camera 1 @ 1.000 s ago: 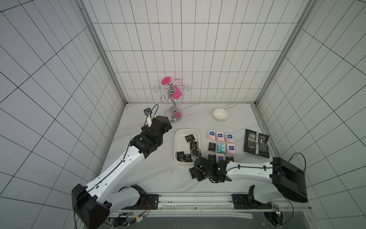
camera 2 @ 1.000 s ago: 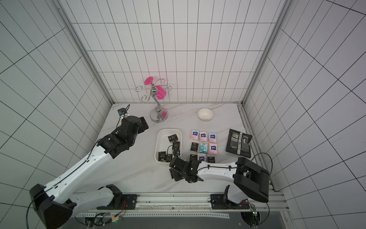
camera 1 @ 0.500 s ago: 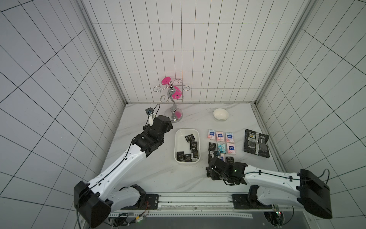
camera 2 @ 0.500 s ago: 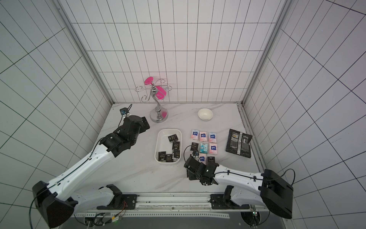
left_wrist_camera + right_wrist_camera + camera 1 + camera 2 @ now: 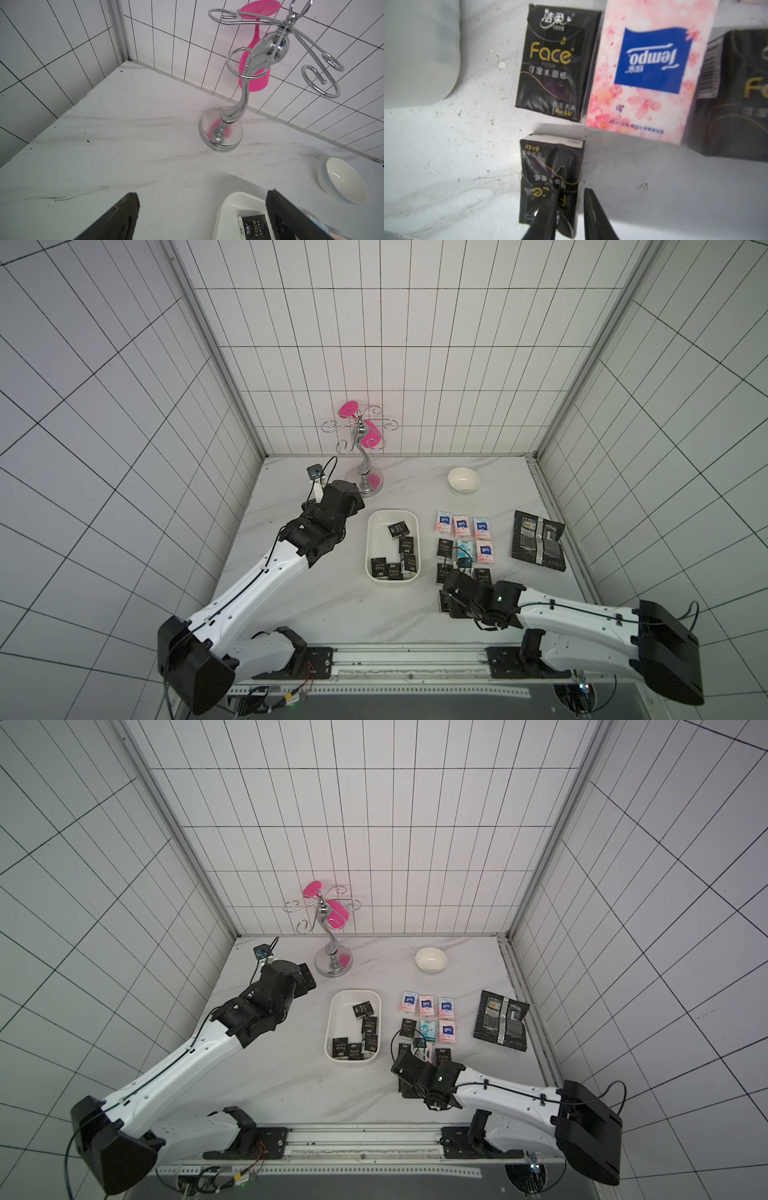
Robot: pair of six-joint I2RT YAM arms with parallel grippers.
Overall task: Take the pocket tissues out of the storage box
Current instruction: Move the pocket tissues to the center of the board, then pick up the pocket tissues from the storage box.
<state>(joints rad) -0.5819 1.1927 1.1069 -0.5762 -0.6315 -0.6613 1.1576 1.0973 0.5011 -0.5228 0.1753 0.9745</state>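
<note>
The storage box (image 5: pixel 371 539), a white shallow tub, holds several black "Face" pocket tissues (image 5: pixel 399 529) in both top views. More pocket tissues lie in rows on the table to its right, pink ones (image 5: pixel 461 524) and a teal one (image 5: pixel 464 549). My right gripper (image 5: pixel 572 189) is low at the near end of those rows. Its jaws stand slightly open over a black pack (image 5: pixel 550 166) lying flat on the table, one finger above it and one beside its edge. My left gripper (image 5: pixel 202 197) hovers wide open and empty left of the box's far corner (image 5: pixel 228 205).
A chrome stand (image 5: pixel 365 472) with pink cups rises at the back, close to my left gripper (image 5: pixel 351 502). A small white bowl (image 5: pixel 463 480) sits at the back right. Black foil pouches (image 5: pixel 538 545) lie at the right by the wall.
My right gripper shifted a little to the right, lowered the black pack at the near end of the rows, and its jaws parted. The left arm barely moved.
</note>
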